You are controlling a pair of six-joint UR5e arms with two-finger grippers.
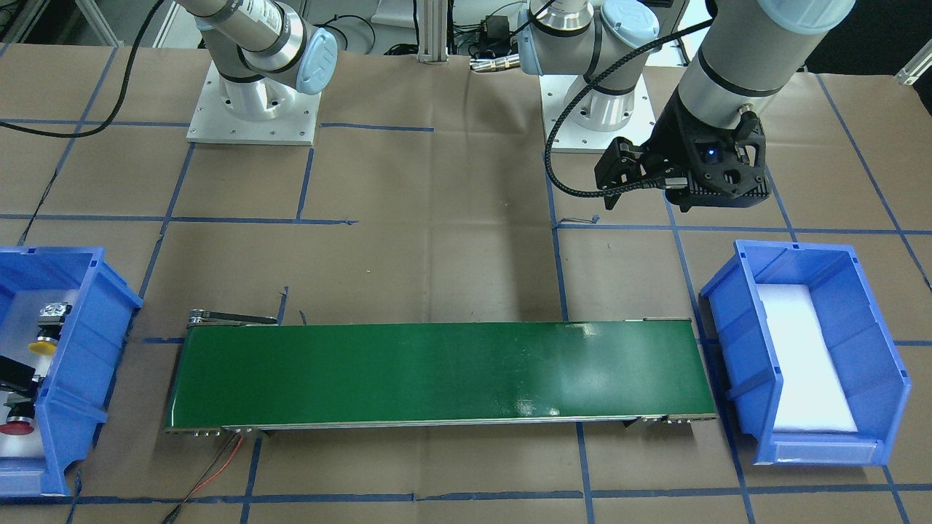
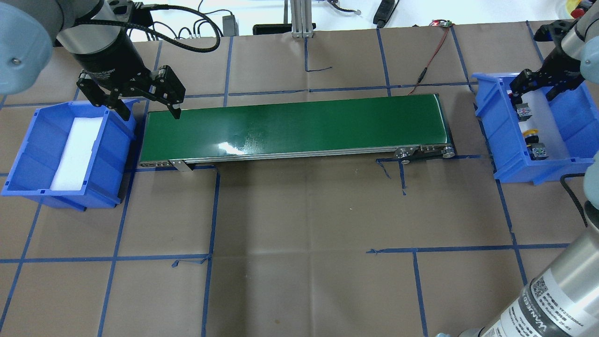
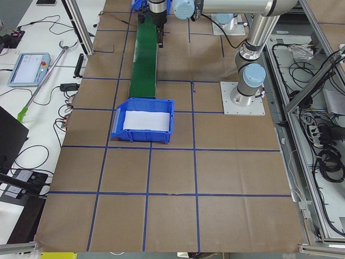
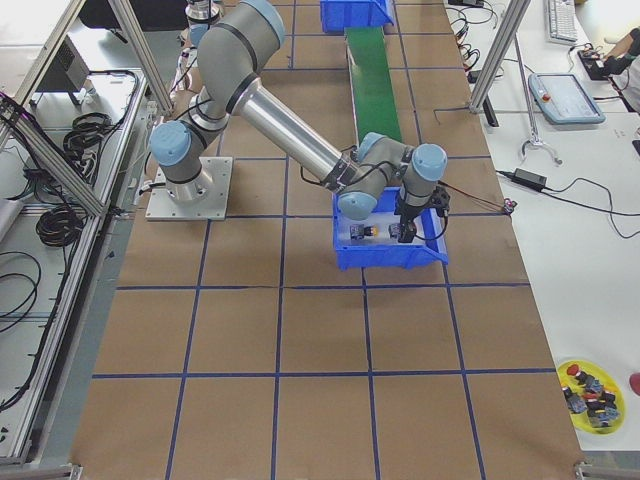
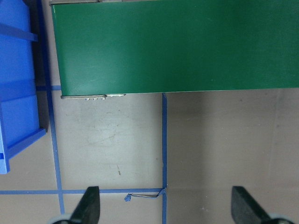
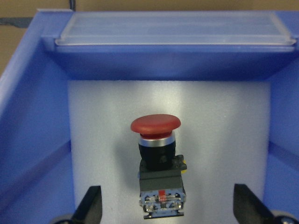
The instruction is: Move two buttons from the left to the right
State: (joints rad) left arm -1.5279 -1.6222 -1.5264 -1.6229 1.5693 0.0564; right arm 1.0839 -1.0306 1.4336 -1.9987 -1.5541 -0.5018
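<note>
While over button [image 6: 156,140], right fingers [image 6: 92,206] apart

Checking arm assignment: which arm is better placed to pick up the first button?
Right. The right end effector, open, hangs over the blue bin, the red button between its fingers. The left end effector, open, is at the conveyor's other end, by the foam-lined bin.

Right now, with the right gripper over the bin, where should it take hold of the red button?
Likely the block body of the red button, from straight above. It lies on its side on the foam, cap toward the bin end wall, and the open right gripper straddles the body's flat sides; the domed cap would likely slip.
</note>
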